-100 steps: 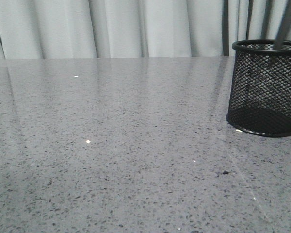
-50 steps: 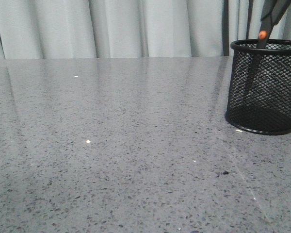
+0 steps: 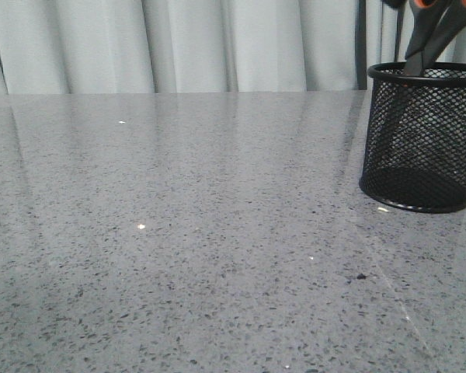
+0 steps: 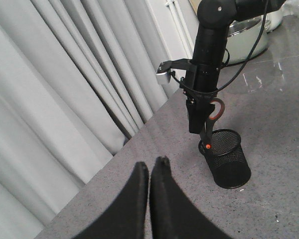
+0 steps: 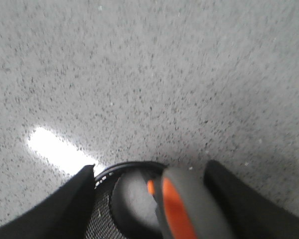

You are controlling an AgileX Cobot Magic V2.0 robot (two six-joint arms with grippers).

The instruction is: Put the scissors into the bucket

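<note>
Scissors in bucket, right edge of counter

Scissors (image 3: 426,39): dark grey handles, orange lining, blades down inside black mesh bucket (image 3: 419,140). Lower than 0.5 s ago; both handles now show. Right gripper (image 4: 202,130) beside handle, opening to let go. Left gripper (image 4: 150,168) jaws closed, empty.

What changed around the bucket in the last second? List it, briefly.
The scissors went further down into the bucket: first only the blades showed at the rim, then the orange pivot, now just the handles stand above it. The bucket slid slightly left. The right hand is opening to let go. The table and curtains look unchanged.
</note>
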